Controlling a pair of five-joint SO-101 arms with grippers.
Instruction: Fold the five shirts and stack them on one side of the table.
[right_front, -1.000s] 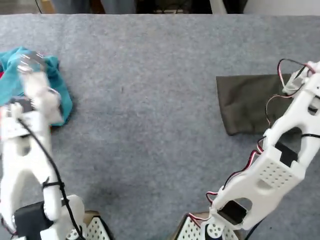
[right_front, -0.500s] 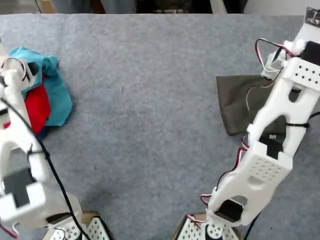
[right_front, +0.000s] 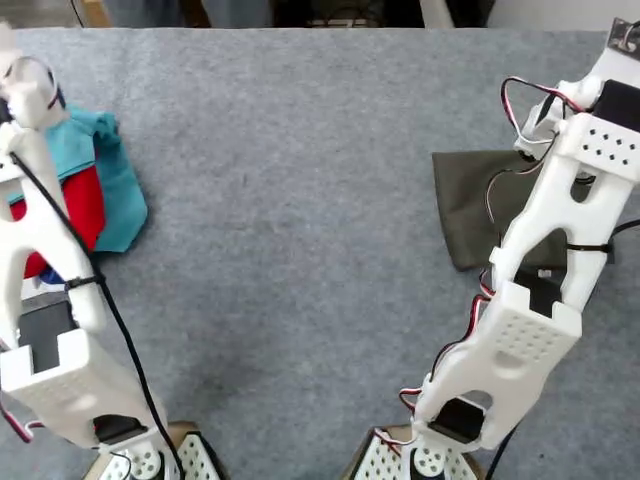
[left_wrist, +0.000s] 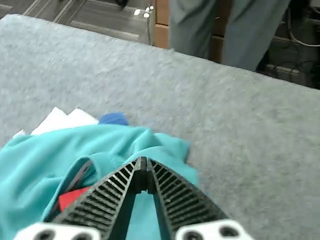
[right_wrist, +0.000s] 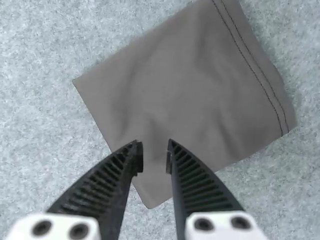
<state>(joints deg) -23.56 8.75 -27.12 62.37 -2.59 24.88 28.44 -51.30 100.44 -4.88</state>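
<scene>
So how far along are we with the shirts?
Done: one dark shirt lies folded on the right. In hand: nothing; the left hand is shut, empty, over the teal shirt, the right hand mostly shut over the dark shirt. Left: the teal shirt, red shirt and others beneath, unfolded.

I log the grey felt tabletop (right_front: 290, 250) as open across its middle, between the white plastic left arm (right_front: 50, 240) and right arm (right_front: 530, 340). Obstacles: 1 crumpled teal-and-red shirt heap (right_front: 120, 190) at left, 1 folded dark olive shirt (right_front: 475, 205) at right.
</scene>
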